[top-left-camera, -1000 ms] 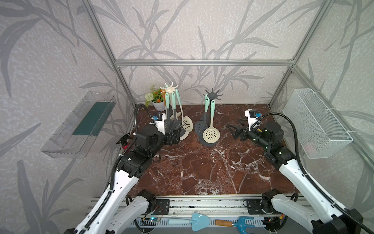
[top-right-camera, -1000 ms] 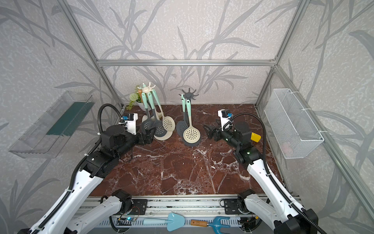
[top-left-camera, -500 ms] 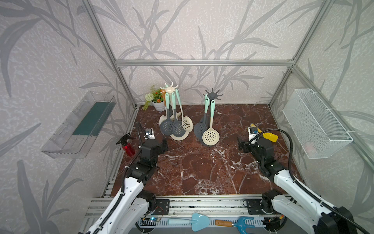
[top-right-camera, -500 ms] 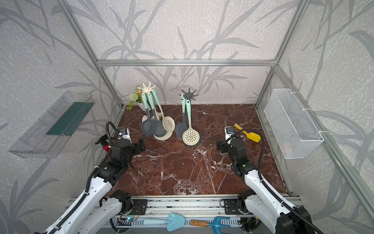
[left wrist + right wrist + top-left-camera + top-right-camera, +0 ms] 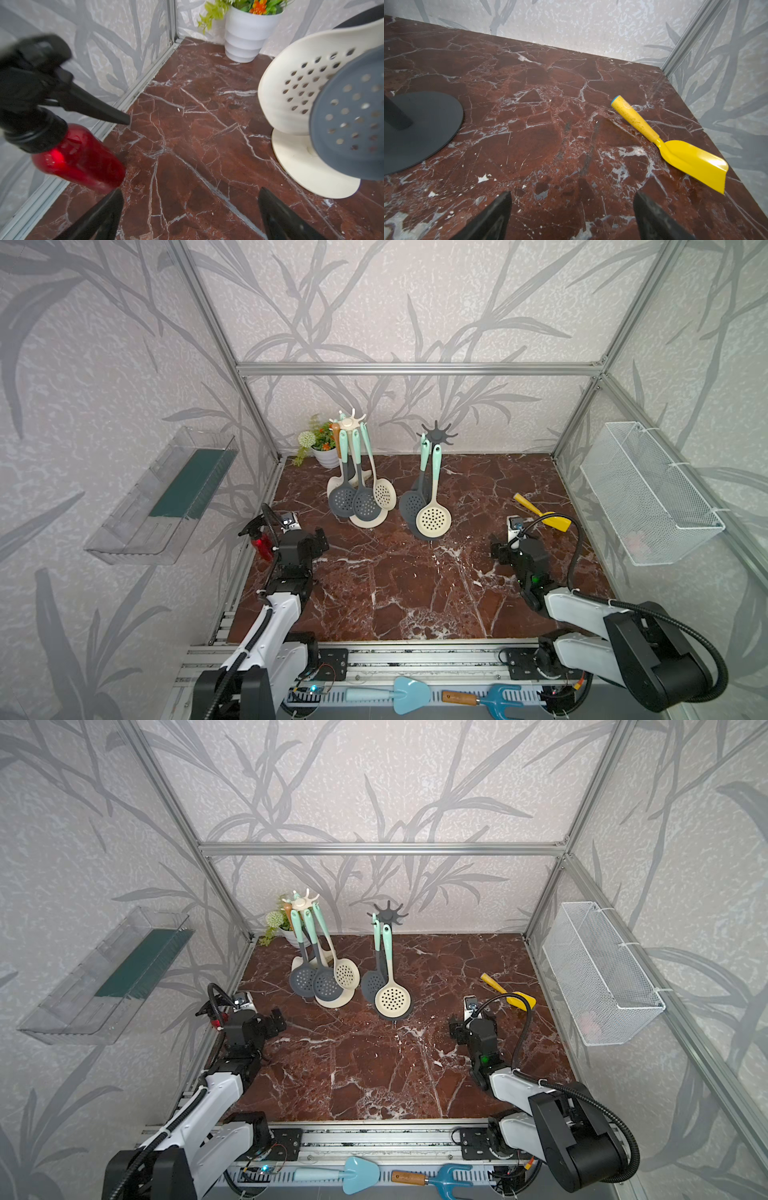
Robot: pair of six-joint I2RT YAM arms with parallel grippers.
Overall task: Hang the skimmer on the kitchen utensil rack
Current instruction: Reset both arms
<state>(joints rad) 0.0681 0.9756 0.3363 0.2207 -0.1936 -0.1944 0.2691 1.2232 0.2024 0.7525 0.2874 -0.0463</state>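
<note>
Left gripper (image 5: 190, 190) and right gripper (image 5: 571, 193) both wide, empty, on my side of the dark rack (image 5: 436, 435). Cream skimmer (image 5: 433, 524) hangs on it already. Risk: swinging my left arm (image 5: 274, 614) topples the spray bottle (image 5: 79, 158), well left of rack.

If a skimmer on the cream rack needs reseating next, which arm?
Left. The left fingers are open, empty, and face the cream rack close by. The right fingers, also open, point left of the yellow scoop, with the dark rack between them and the cream one.
</note>
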